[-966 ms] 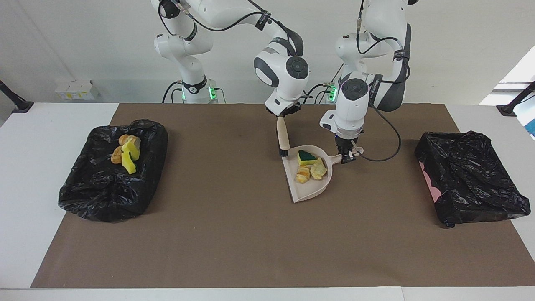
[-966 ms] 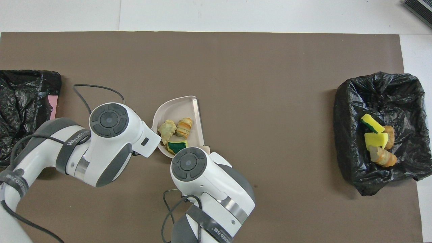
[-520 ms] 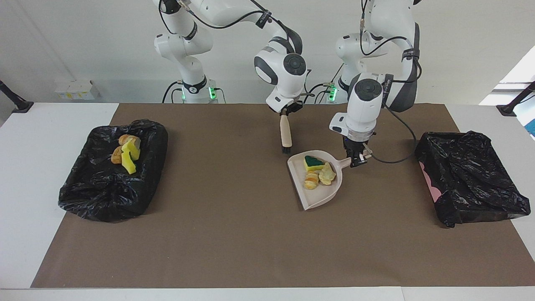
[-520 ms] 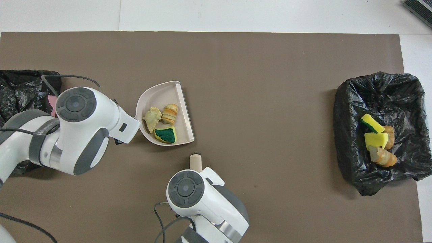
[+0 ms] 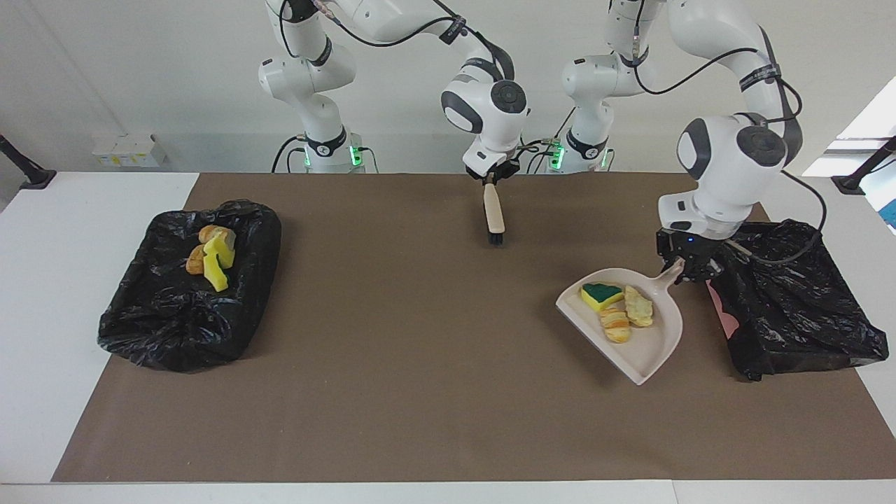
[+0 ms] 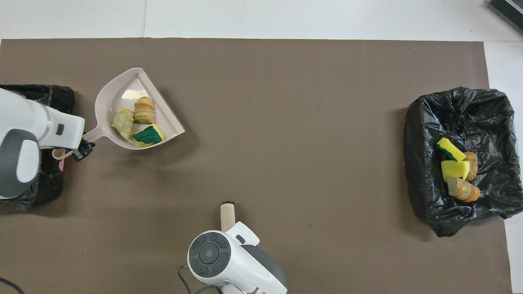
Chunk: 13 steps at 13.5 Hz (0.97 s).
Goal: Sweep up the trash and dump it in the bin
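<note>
Three bits of trash lie in the beige dustpan (image 5: 651,343): a green-and-yellow sponge (image 5: 602,295), a golden-brown pastry lump (image 5: 616,326) and a pale beige wad (image 5: 638,306), grouped close together toward the handle end of the pan. The dustpan is raised off the brown mat (image 5: 420,364) and tilted, its open lip pointing away from the robots, its handle up toward the left tool (image 5: 684,267). That tool is pinched on the handle's end and hangs just at the edge of a black-bagged bin (image 5: 791,308) at the left arm's end of the bench (image 5: 42,280).

The rest of the trash sits in a second black-bagged bin (image 5: 189,287) at the right arm's end of the bench: yellow sponge chunks (image 5: 218,262), one with a green face, and golden-brown lumps (image 5: 203,245), piled together in the part of the bag nearer the robots.

The right tool (image 5: 492,178) is clamped on the top of the beige brush (image 5: 494,218), which hangs upright with its black bristles down over the mat, near the robots' edge, well apart from the dustpan.
</note>
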{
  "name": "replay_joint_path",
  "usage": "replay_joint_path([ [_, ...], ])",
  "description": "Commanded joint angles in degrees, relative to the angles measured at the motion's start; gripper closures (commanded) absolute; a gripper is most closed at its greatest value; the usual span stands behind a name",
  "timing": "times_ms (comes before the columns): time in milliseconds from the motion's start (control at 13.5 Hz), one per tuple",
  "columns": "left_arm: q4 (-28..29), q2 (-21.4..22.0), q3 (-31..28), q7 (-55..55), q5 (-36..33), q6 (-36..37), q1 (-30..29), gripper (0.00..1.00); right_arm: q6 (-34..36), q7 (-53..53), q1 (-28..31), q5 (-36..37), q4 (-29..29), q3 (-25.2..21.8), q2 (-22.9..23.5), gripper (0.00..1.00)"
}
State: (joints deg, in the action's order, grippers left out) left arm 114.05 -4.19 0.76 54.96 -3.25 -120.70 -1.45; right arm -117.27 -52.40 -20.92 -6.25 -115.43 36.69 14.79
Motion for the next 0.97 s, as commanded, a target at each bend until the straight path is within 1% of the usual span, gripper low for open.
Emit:
replay_joint_path([
  [0, 0.0, 2.9, -7.2, 0.1, 1.0, 2.1, 1.6, 1.0, -1.3, -0.9, 0.1, -1.0, -0.4, 0.3, 0.5, 1.0],
  [223, -1.3, 4.2, -15.4, 0.2, 1.0, 4.3, 2.1, 1.0, -1.9, -0.9, 0.3, -1.0, -0.5, 0.2, 0.9, 1.0],
  [371, -4.8, 4.2, -18.9, 0.6, 2.3, 6.2, 2.1, 1.0, -2.9, -1.2, 0.4, -1.3, -0.4, 0.2, 1.0, 1.0],
  [446, -7.2, 3.6, -20.6, 0.2, 3.4, 8.6, 2.1, 1.0, -3.3, -1.2, 0.5, -1.3, -0.4, 0.1, 1.1, 0.95],
  [520, -9.5, 3.2, -22.8, 0.6, 3.7, 10.4, 2.0, 1.0, -3.3, -1.2, 0.8, -1.3, -0.2, 0.1, 1.5, 0.7],
  [594, -10.6, 3.1, -25.3, 0.5, 3.8, 11.1, 2.0, 1.0, -3.2, -1.4, 1.1, -1.3, 0.3, 0.1, 1.7, 0.17],
  [669, -10.7, 3.1, -27.7, 0.4, 3.9, 11.0, 2.0, 1.0, -2.7, -1.5, 1.2, -1.3, 1.3, 0.0, 2.1, 0.0],
  [817, -11.6, 3.0, -32.0, -0.1, 3.6, 10.4, 2.0, 1.0, -1.0, -1.2, 3.2, -1.0, 3.0, 0.0, 2.0, 0.0],
  [891, -12.7, 2.4, -32.7, -0.1, 3.2, 10.9, 1.8, 1.0, 1.0, -1.3, 3.6, -0.4, 4.6, -0.1, 1.9, 0.0],
])
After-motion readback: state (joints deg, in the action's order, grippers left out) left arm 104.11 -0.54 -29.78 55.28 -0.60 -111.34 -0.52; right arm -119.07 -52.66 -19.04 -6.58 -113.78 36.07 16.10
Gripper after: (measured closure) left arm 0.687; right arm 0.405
